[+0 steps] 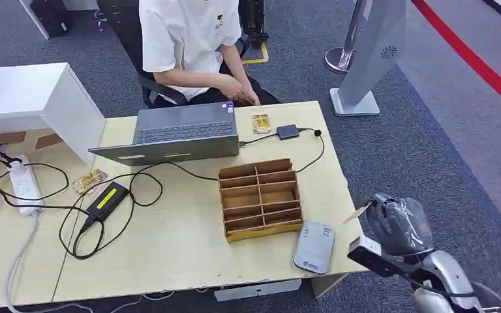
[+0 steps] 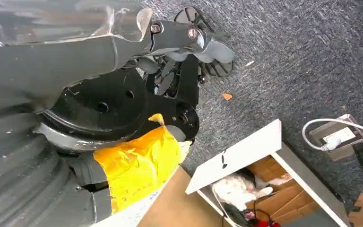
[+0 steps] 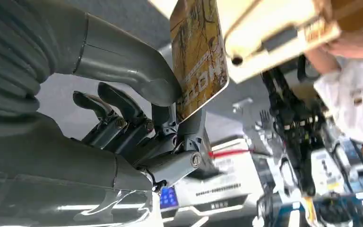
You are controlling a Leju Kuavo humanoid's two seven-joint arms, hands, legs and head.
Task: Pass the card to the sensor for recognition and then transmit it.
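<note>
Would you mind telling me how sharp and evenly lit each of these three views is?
Head view: even, soft light, table and card reader sharp, shadows faint. Left wrist view: carpet in focus, glare on the clear cover by the left robot hand. Right wrist view: the card held by the right robot hand is readable, but the background is blurred and washed out.

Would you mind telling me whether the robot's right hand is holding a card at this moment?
Yes, the right hand pinches a yellow printed card between its thumb and a finger.
</note>
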